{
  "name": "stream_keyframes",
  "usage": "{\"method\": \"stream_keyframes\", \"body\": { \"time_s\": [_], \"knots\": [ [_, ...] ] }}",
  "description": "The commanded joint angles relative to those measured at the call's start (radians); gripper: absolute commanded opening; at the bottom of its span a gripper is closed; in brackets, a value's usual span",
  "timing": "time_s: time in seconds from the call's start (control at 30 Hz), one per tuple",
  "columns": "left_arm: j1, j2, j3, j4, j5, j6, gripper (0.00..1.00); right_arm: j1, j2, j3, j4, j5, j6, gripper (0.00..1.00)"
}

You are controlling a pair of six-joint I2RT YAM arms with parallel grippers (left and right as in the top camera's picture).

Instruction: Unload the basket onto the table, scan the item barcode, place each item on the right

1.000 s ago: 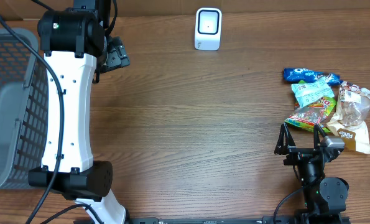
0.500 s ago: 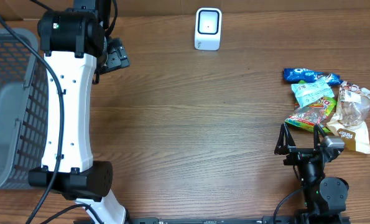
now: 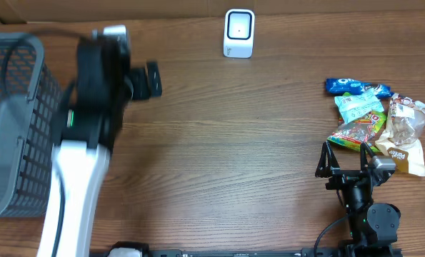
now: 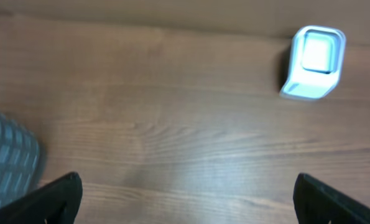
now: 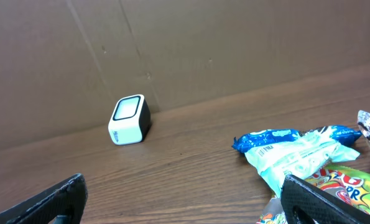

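The white barcode scanner (image 3: 238, 32) stands at the table's back edge; it also shows in the left wrist view (image 4: 313, 62) and the right wrist view (image 5: 129, 119). A pile of snack packets lies at the right: a blue packet (image 3: 348, 86), a light teal packet (image 3: 360, 105) (image 5: 296, 155), a colourful packet (image 3: 355, 132) and a brown and white bag (image 3: 405, 132). My left gripper (image 3: 151, 80) (image 4: 188, 199) is open over bare wood left of the scanner, holding nothing. My right gripper (image 3: 346, 153) (image 5: 185, 199) is open just in front of the pile, empty.
A grey mesh basket (image 3: 12, 121) (image 4: 7, 155) fills the left side of the table. A brown cardboard wall (image 5: 172, 43) runs behind the scanner. The left arm (image 3: 91, 121) looks blurred.
My left arm has swung and changed pose, its gripper shifting a little right and toward the table's middle. The right arm and the packets have not moved.
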Motion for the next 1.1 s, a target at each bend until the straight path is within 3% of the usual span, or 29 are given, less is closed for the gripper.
{"method": "stream_keyframes", "body": {
  "time_s": [0.0,0.47,0.87,1.07],
  "knots": [
    [-0.006,-0.224,-0.232,0.112,0.048,0.135,1.00,0.007,-0.012,-0.011,0.003,-0.008,-0.003,1.00],
    [0.027,-0.969,-1.122,0.765,0.043,0.242,1.00,0.007,-0.012,-0.011,0.003,-0.008,-0.003,1.00],
    [0.061,-1.274,-1.373,0.740,0.069,0.339,1.00,0.007,-0.012,-0.011,0.003,-0.008,-0.003,1.00],
    [0.083,-1.280,-1.373,0.679,0.090,0.329,1.00,0.007,-0.012,-0.011,0.003,-0.008,-0.003,1.00]
  ]
}}
